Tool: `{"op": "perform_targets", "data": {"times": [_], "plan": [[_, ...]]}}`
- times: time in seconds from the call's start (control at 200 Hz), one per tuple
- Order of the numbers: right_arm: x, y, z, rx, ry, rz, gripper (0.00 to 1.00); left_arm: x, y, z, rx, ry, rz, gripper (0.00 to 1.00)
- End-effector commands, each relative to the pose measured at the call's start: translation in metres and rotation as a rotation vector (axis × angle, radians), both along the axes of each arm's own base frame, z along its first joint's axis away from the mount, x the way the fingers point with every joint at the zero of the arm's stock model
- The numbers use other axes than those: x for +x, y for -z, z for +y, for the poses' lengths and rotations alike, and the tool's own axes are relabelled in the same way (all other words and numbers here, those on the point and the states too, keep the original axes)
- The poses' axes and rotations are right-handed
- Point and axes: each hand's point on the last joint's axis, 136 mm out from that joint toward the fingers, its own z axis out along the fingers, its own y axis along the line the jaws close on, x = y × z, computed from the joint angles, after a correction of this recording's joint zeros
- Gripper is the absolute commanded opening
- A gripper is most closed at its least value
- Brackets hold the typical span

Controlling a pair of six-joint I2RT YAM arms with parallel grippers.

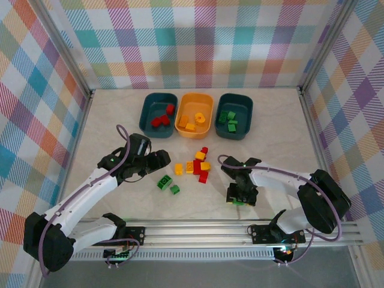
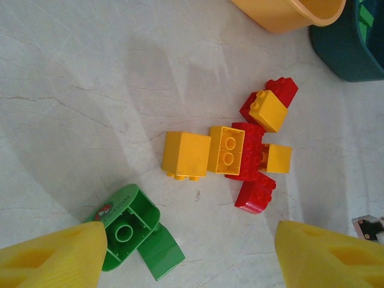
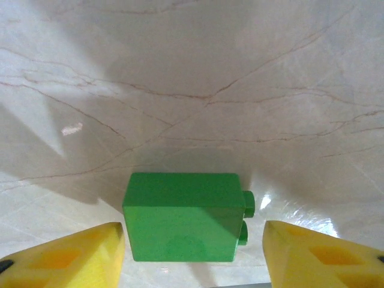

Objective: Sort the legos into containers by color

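Note:
Three containers stand in a row at the back: a teal tub (image 1: 157, 94) with red legos, an orange tub (image 1: 195, 94) with yellow ones, and a teal tub (image 1: 235, 95) with green ones. A loose pile of red and yellow legos (image 1: 198, 165) (image 2: 246, 153) lies mid-table. Two green legos (image 1: 168, 185) (image 2: 129, 231) lie left of it. My left gripper (image 1: 157, 161) (image 2: 192, 252) hovers open above the table behind them. My right gripper (image 1: 240, 195) (image 3: 192, 243) straddles a green lego (image 3: 186, 216) lying on its side. A small gap shows at the studs, so it is open.
Checked walls enclose the table on three sides. The aluminium rail (image 1: 198, 231) with both arm bases runs along the near edge. The orange tub's corner (image 2: 288, 15) and a teal tub (image 2: 348, 54) sit at the top of the left wrist view.

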Motion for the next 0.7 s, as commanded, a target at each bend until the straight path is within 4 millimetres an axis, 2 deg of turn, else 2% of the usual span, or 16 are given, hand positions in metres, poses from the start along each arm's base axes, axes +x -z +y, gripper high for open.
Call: {"op": "perform_targets", "data": {"times": [0.0, 0.225, 0.36, 0.48, 0.56, 0.695], "plan": [[0.009, -0.007, 0.001, -0.015, 0.016, -0.043, 0.59, -0.008, 0.007, 0.004, 0.028, 0.000, 0.020, 0.74], [0.009, 0.004, 0.006, -0.005, 0.017, -0.025, 0.56, -0.007, 0.011, 0.002, 0.026, 0.003, 0.031, 0.74], [0.012, 0.005, 0.006, 0.007, 0.031, -0.052, 0.48, -0.009, 0.009, 0.005, 0.034, 0.000, 0.025, 0.74], [0.024, -0.009, 0.009, 0.016, 0.020, -0.114, 0.38, -0.008, 0.010, 0.006, 0.041, 0.001, 0.027, 0.74], [0.036, -0.023, 0.012, 0.017, 0.002, -0.168, 0.35, -0.008, 0.012, 0.005, 0.044, 0.002, 0.035, 0.74], [0.074, -0.053, 0.024, 0.037, -0.028, -0.302, 0.34, -0.011, 0.011, 0.003, 0.030, -0.004, 0.057, 0.74]]}}
